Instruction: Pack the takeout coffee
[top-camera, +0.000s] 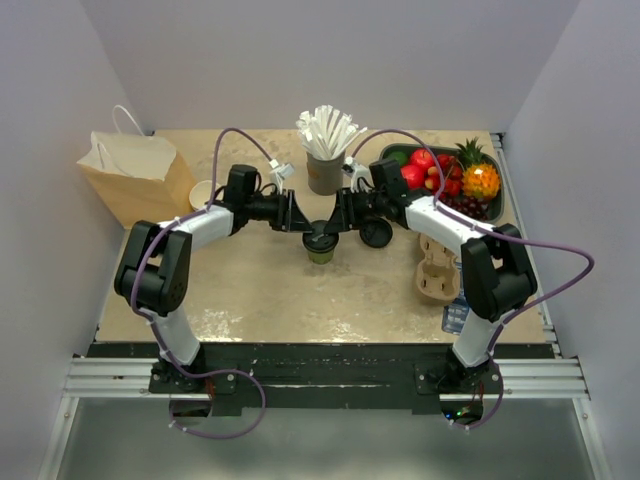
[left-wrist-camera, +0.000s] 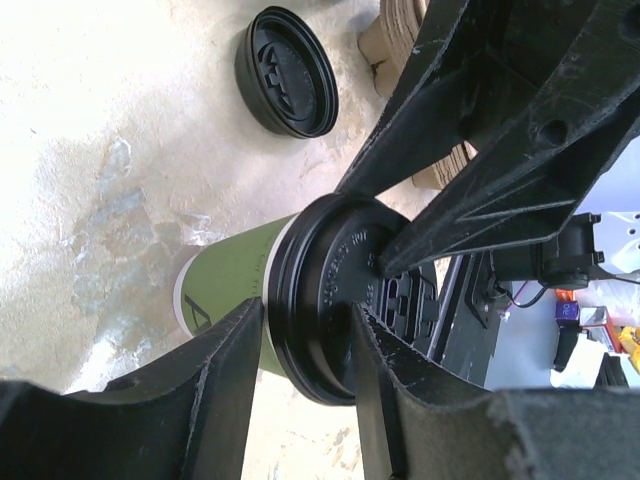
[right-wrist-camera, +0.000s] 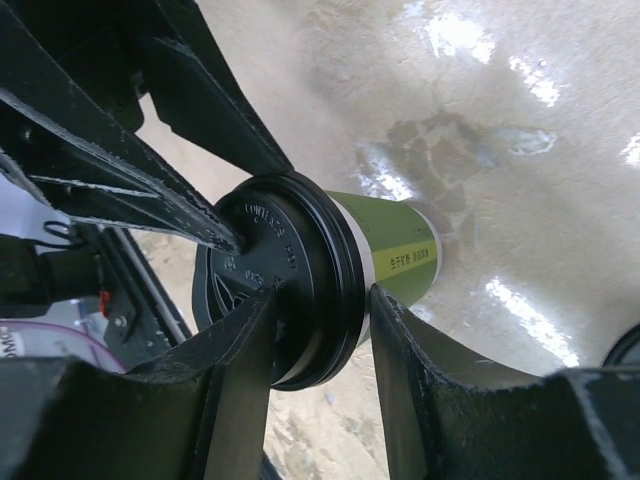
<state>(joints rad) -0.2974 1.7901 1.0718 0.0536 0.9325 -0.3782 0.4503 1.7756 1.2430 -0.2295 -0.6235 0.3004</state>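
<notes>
While the coffee cup (top-camera: 320, 247) stands upright in the middle of the table (top-camera: 260, 290), left fingers (left-wrist-camera: 215, 380) and right fingers (right-wrist-camera: 430, 400) are both part open at the rim of its black lid (left-wrist-camera: 335, 290) on either side; a spare lid (top-camera: 377, 234) lies just beyond, straws (top-camera: 328, 128) and a paper bag (top-camera: 135, 170) farther back.

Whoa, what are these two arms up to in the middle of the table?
Both arms meet over a green coffee cup standing in the middle. The left hand and right hand are each part open at the rim of its black lid on opposite sides, apparently seating or steadying it. The cup is not yet packed: the cardboard carrier sits apart to the right, the paper bag at the back left. A spare black lid lies beside the cup.
</notes>
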